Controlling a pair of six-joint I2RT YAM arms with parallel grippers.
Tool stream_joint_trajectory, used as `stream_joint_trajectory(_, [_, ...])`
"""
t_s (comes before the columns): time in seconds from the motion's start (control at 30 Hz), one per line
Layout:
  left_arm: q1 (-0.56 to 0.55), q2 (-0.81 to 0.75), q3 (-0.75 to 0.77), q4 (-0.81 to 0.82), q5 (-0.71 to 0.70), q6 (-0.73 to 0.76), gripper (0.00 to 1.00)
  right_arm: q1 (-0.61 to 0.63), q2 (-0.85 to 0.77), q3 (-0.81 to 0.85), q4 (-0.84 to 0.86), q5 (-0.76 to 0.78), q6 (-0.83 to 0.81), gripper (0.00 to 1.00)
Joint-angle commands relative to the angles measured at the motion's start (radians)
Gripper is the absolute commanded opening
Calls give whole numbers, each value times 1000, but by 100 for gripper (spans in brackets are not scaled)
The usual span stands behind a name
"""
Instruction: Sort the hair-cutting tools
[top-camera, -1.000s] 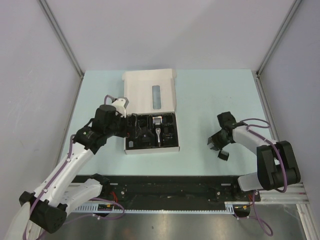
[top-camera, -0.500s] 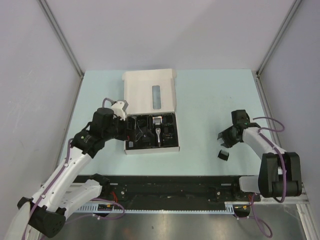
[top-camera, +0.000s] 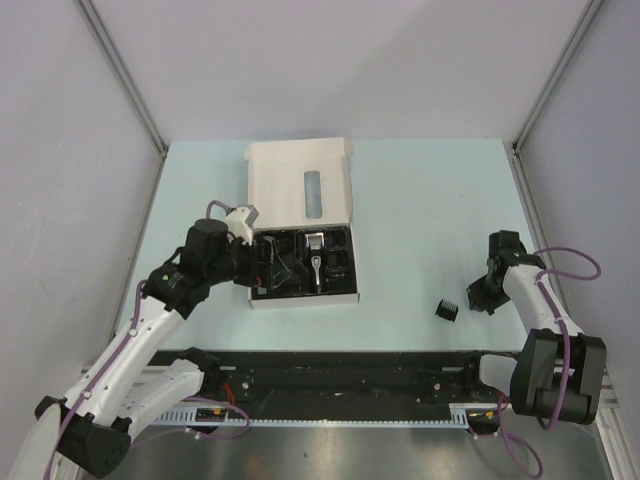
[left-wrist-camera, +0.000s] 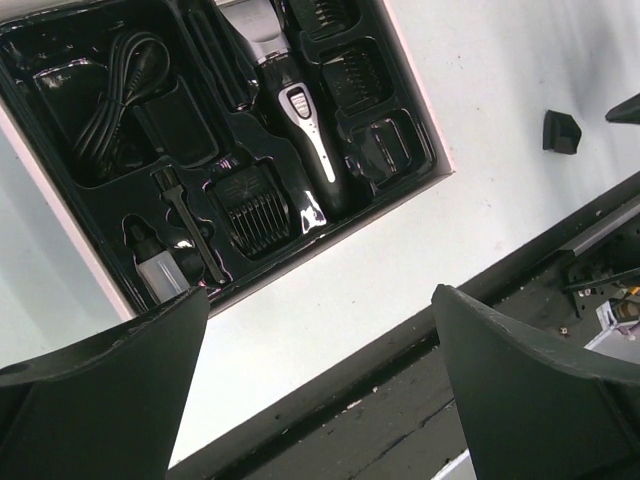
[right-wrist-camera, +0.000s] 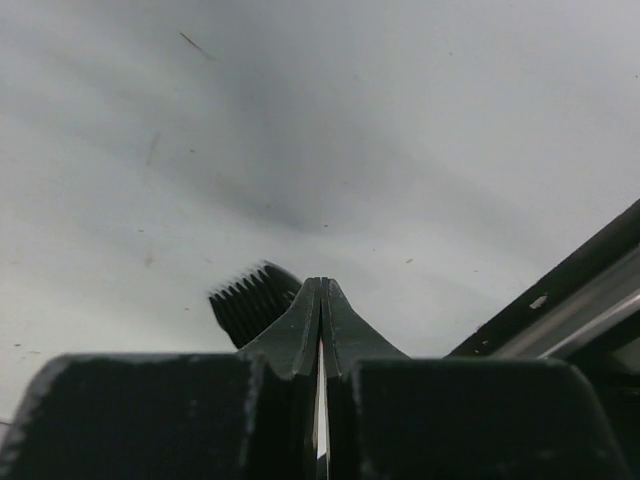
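Though blank in the left wrist view, toothed comb guard (right-wrist-camera: 250, 300)

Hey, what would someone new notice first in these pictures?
The open white box left of the table's centre, its black tray holding the clipper, comb guards and a cable. One lone comb guard lies at right beside the shut, empty right hand; the left hand gapes open by the box.
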Motion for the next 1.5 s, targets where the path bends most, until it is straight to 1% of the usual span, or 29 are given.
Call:
stream_joint_trajectory(0.0, [6,-9,3,19,46,-27,100,13,0,-36,-25,-18,-17,0])
stream_joint_trajectory(0.1, [7,-11,6,19,49,-33,100,41,3,-68,1,-52,11,0])
stream_joint_trajectory(0.23, [6,-16,6,20,52,-39,100,110,13,-98,52,-78,39,0])
stream_joint_trajectory(0.33, [6,-13,9,19,60,-44,100,145,15,-102,133,-89,45,0])
stream_joint_trajectory(0.43, [6,-3,18,19,70,-42,100,198,52,-100,176,-121,80,0])
stream_joint_trajectory(0.6, [6,9,37,22,81,-56,100,341,93,-100,245,-129,147,0])
stream_joint_trajectory(0.73, [6,30,38,34,98,-73,100,397,128,-100,337,-144,144,0])
stream_joint_trajectory(0.77, [6,39,37,48,110,-76,100,400,127,-100,360,-173,140,0])
stream_joint_trajectory(0.83, [2,46,37,69,147,-96,100,406,107,-100,362,-187,120,0])
stream_joint_trajectory(0.97, [-14,78,45,143,192,-151,100,411,-29,-95,322,-193,65,0])
stream_joint_trajectory(1.0, [-17,96,46,156,198,-175,100,409,-103,-95,314,-178,60,0])
stream_joint_trajectory(1.03, [-24,108,51,169,210,-186,100,406,-131,-94,305,-169,54,1])
stream_joint_trajectory(1.07, [-39,119,58,195,212,-197,100,400,-158,-91,291,-161,39,4])
stream_joint_trajectory(1.1, [-47,132,64,207,213,-218,100,391,-186,-89,286,-163,31,16])
stream_joint_trajectory(1.2, [-89,196,103,250,222,-255,100,359,-180,-71,257,-172,-1,34])
stream_joint_trajectory(1.23, [-103,231,112,262,227,-263,100,354,-163,-66,239,-170,-9,38])
stream_joint_trajectory(1.3, [-155,273,140,304,232,-278,100,342,-148,-53,228,-155,-40,45])
stream_joint_trajectory(1.33, [-177,292,147,324,230,-281,100,337,-134,-48,220,-155,-55,46])
stream_joint_trajectory(1.37, [-216,341,164,353,226,-288,100,322,-126,-46,217,-122,-63,47])
stream_joint_trajectory(1.47, [-290,449,212,396,238,-332,100,282,-111,-39,199,-127,-92,46])
